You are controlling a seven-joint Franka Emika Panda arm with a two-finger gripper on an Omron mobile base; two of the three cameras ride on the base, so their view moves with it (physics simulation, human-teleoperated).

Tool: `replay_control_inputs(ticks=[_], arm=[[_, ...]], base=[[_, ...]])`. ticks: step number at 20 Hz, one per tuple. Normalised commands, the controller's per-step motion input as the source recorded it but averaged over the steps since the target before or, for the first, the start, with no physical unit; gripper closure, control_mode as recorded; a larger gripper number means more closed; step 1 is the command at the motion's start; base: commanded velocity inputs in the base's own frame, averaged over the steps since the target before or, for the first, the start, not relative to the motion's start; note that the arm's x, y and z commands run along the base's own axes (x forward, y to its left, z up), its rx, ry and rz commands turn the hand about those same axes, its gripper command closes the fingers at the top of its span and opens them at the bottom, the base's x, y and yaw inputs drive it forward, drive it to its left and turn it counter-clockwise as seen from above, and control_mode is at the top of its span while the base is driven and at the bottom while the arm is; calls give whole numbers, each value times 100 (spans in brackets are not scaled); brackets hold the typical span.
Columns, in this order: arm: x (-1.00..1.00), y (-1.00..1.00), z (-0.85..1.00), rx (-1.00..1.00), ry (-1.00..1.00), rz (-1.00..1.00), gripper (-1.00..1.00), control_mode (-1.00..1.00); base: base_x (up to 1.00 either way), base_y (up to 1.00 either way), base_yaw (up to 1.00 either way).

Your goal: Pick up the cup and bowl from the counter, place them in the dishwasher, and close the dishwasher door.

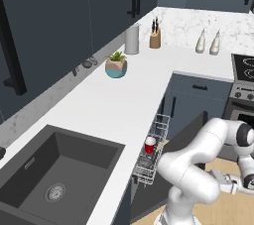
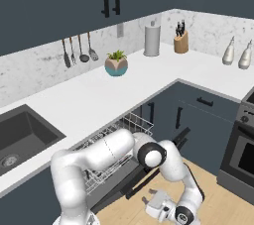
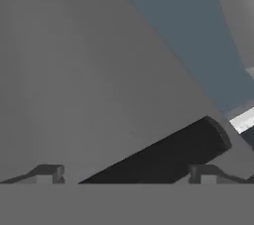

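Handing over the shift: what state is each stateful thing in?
Small red tumbler cup: upright in the rack.
White wire dishwasher rack: pulled out.
Dark blue-grey dishwasher door: open, lowered.
Claw: open, empty, by a black bar handle.
Dark sink: empty.

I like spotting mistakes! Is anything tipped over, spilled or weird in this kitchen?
Nothing is spilled or broken. The red cup stands upright in the rack, and the plant pot is upright on the counter. The dishwasher door just hangs open.

Even, soft rendered light, faint shadows, no glare; all views slightly blurred.
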Motion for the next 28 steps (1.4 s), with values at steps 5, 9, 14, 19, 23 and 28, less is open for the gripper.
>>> replay_control_inputs(ticks=[5,9,14,19,23,28], arm=[[85,20,-11,5,-2,-8,-100,-100],[79,23,-6,7,0,-2,-100,-100],[44,62,3,10,-6,0,-100,-100],[30,100,34,13,-15,0,-100,-100],[42,100,56,9,-16,0,-100,-100],[57,100,57,1,-19,0,-100,-100]], base=[[0,0,0],[0,0,0],[0,0,0],[0,0,0],[0,0,0],[0,0,0]])
